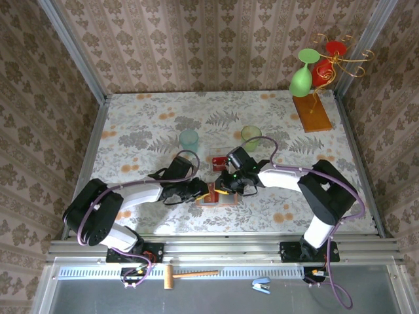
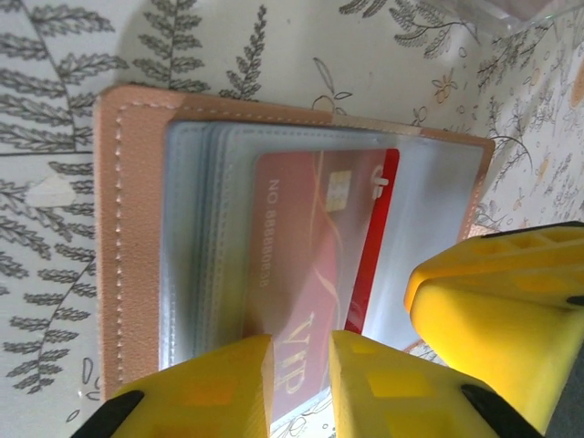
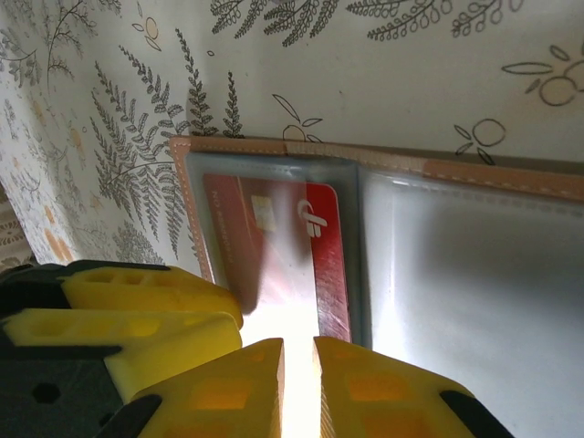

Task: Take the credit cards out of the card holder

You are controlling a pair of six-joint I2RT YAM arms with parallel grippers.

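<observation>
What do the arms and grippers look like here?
The left arm and right arm have white links, black joints and purple cables looping alongside. The left gripper and right gripper have blocky yellow fingers with moulded square recesses.

Holder: a tan leather bifold card holder [image 1: 213,198] is being kept open flat on the floral-patterned table [image 1: 131,131], near its front edge.
Pocket: a red plastic credit card [image 2: 310,246] is being held inside.
Behind: a second red card [image 1: 219,161] is being rested on the table.
</observation>
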